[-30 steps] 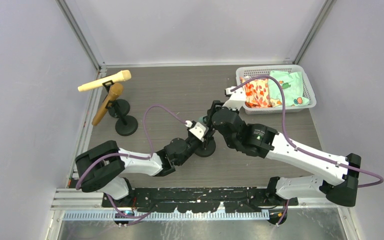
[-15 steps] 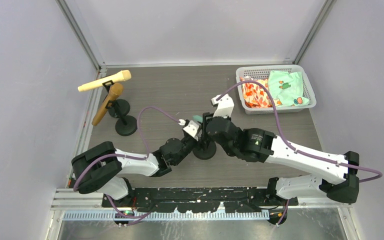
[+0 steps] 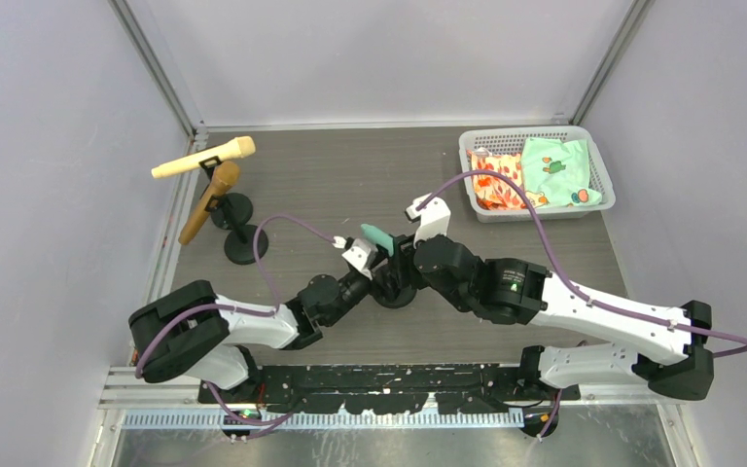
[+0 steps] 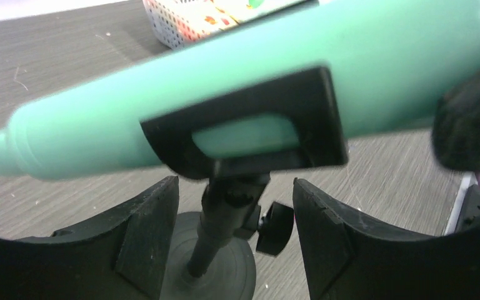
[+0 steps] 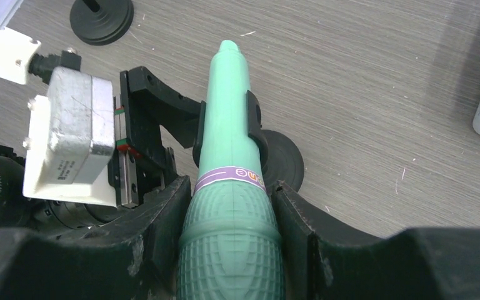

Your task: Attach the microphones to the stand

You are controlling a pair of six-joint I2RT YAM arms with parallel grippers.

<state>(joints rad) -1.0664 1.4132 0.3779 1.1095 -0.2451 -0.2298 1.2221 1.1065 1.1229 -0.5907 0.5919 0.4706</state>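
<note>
Near the middle of the table [image 3: 331, 175], in the overhead view, only the thin tail of the green microphone [image 3: 381, 237] was seen, poking out between the two wrists. The rest was covered by the arms. The left gripper [image 3: 377, 261] and the right gripper [image 3: 401, 261] were crowded together over a black stand [image 3: 396, 292], and their jaws could not be made out from there. At the far left the yellow microphone [image 3: 204, 158] and the brown microphone [image 3: 209, 199] were held tilted in two other stands [image 3: 246, 250]. A basket [image 3: 598, 165] of printed cloth was set at the far right.

From the left wrist, the green microphone [image 4: 350, 56] was shown blurred, lying across the frame and seated in the black clip [image 4: 325, 119] atop the stand [image 4: 215, 231]. Its head was cut off at the right edge. The jaws of the left gripper [image 4: 234, 194] were seen apart, one on each side of the post and touching neither post nor clip. A dark blurred shape [image 4: 469, 125] at the right edge could not be identified.

From the right wrist, the right gripper [image 5: 231, 219] was seen clamped on the ribbed head of the green microphone [image 5: 228, 112]. The shaft was passed through the clip [image 5: 253, 122], most of which was hidden behind it. The stand's base [image 5: 287, 162] was partly covered, and the left gripper [image 5: 162, 134] was seen just beside the clip.
</note>
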